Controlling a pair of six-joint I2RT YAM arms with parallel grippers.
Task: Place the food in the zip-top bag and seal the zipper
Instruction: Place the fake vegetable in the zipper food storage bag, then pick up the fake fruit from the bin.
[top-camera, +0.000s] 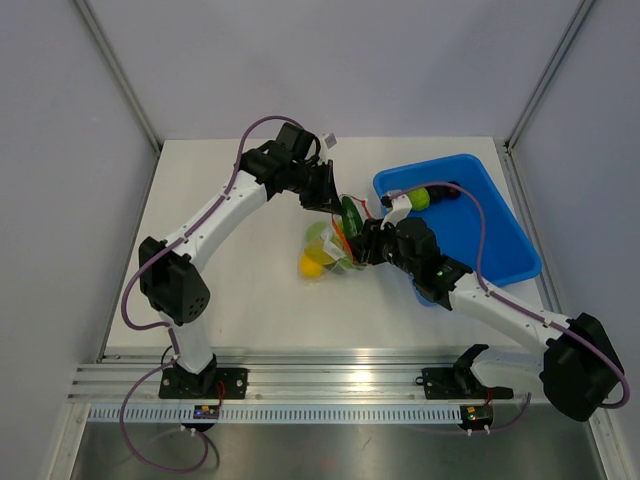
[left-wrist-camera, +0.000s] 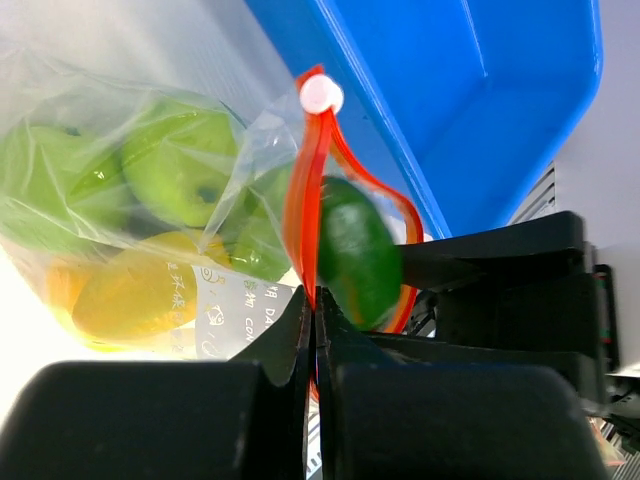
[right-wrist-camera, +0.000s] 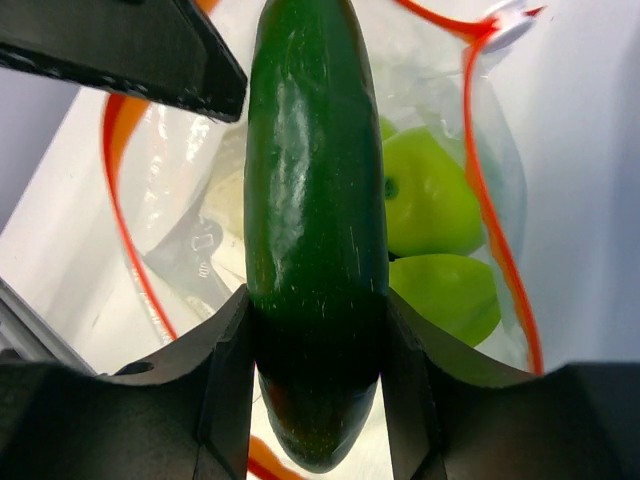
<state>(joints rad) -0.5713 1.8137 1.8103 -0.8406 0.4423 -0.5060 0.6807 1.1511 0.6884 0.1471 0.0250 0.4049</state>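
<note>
Two claws meet at the bag (top-camera: 335, 248), which sits on the table (top-camera: 250, 290) just beside the blue tray (top-camera: 500, 235), on the tray's side facing the left arm. Left claw (top-camera: 335, 203) is at the bag's far edge; right claw (top-camera: 368, 240) is between bag and tray.

Left wrist view: left claw (left-wrist-camera: 316, 320) fully closed, pinching the zipper (left-wrist-camera: 300, 200), tray just behind. Fruit (left-wrist-camera: 185, 165), green and yellow, lies inside the bag.

Right wrist view: right claw (right-wrist-camera: 315, 340) about half open, clamped round a cucumber (right-wrist-camera: 315, 200) whose far end sits at the bag's mouth.

Handling, judged:
- Bag film looks thin, limp and slick.
- The red strip is its firmest part and the sound place to hold.
- Cucumber looks firm but glossy, so it may slide between the pads.
</note>
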